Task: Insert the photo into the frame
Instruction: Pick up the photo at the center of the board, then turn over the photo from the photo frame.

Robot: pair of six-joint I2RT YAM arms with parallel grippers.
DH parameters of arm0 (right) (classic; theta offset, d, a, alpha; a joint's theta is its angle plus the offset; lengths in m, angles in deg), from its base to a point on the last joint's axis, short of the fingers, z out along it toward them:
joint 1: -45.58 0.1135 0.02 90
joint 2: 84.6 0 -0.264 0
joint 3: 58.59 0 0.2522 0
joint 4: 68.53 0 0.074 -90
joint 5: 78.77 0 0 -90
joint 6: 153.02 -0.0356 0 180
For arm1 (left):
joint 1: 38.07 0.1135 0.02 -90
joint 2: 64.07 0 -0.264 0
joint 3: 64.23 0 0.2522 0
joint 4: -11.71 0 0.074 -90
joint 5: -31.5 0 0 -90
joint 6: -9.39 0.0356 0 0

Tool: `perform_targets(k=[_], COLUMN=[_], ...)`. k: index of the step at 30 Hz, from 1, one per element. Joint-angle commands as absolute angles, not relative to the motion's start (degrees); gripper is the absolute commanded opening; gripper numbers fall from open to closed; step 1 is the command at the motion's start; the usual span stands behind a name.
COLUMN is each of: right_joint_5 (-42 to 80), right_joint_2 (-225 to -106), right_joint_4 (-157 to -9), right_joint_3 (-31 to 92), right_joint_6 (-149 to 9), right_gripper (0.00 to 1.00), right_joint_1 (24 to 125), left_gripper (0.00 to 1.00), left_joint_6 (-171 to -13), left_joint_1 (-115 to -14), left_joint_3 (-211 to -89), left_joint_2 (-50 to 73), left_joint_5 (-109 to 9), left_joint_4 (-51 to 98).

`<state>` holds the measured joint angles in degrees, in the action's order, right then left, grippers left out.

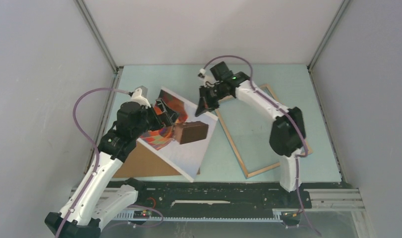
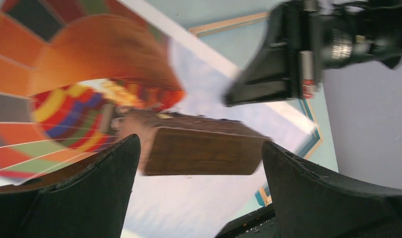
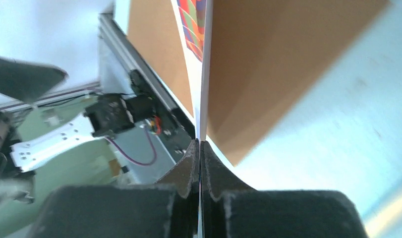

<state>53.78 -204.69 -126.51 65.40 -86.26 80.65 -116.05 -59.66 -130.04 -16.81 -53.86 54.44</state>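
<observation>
at the photo [image 1: 191,153] edge, right fingers [image 3: 186,168] clamped on it, left fingers [image 2: 85,193] spread wide above, frame [image 1: 263,170] flat beside

Pale green tabletop [image 1: 317,99], plain grey walls [image 1: 203,29], aluminium corner posts [image 1: 97,34]

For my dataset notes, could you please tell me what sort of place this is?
Probably a robot test cell: grey walls on aluminium rails enclose a pale green table, with two white arms at its near edge.
</observation>
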Motion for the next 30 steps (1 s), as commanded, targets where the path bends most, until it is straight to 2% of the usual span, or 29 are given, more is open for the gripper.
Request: perform_targets(k=[1, 5, 9, 15, 18, 23, 26, 30], right_joint_5=[39.3, 33.0, 19.7, -0.1, -3.1, -10.0, -17.4, -17.7], right_joint_2=[-190.5, -177.2, -166.4, -159.9, -158.6, -158.9, -163.2, -167.3], right_joint_4=[-142.4, -149.2, -152.7, -154.8, -154.3, -147.2, -144.2, -138.1], right_joint_3=[58.7, 53.6, 53.5, 60.3, 59.1, 42.5, 35.2, 29.1], right_joint_6=[-74.8, -70.2, -67.4, -61.8, -55.7, -48.5, -49.3, -51.0], right_gripper=[0.0, 0.0, 0.0, 0.0, 0.0, 0.0, 0.0, 0.0], right_joint_1=[75.1, 65.4, 58.8, 59.5, 64.1, 79.7, 86.4, 91.8], left_gripper=[1.0, 1.0, 1.0, 1.0, 1.0, 1.0, 1.0, 1.0], left_joint_6=[-113.8, -115.3, -116.6, -116.5, -115.7, -115.4, -115.0, -113.8], left_joint_1=[-59.3, -59.3, -59.3, -59.3, -59.3, -59.3, -59.3, -59.3], left_joint_3=[-132.7, -130.0, -127.6, -126.3, -126.2, -125.7, -125.6, -126.3], left_joint_2=[-17.9, -18.7, -19.8, -20.1, -20.7, -20.9, -21.0, -20.4], left_joint_5=[-52.8, -49.4, -46.6, -42.8, -43.1, -44.0, -44.7, -47.0], left_joint_4=[57.1, 54.8, 53.1, 53.4, 54.6, 55.2, 55.5, 56.6])
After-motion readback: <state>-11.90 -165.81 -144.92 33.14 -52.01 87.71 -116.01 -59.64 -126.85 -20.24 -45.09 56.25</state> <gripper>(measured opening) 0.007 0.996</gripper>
